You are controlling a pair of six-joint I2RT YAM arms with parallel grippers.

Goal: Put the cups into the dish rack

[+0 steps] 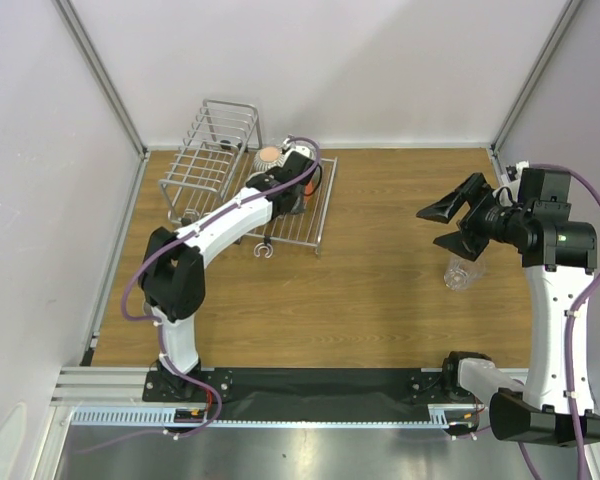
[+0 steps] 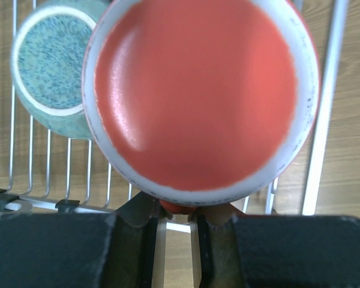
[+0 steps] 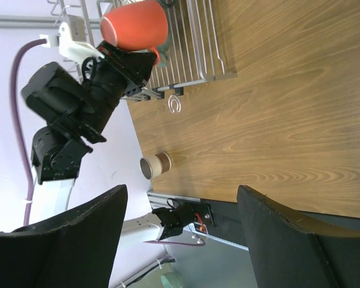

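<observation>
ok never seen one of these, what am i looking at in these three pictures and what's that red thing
These are two white robot arms bolted at the near edge of a wooden table. One picture looks down from above; the other two come from cameras on each wrist. The left gripper is shut on the handle of an orange-red ceramic mug, holding it over the silver wire dish rack. A speckled teal cup sits upside down in the rack. The right gripper hangs open above a clear glass on the table. The right wrist view also shows a small tan cup standing on the table.
</observation>
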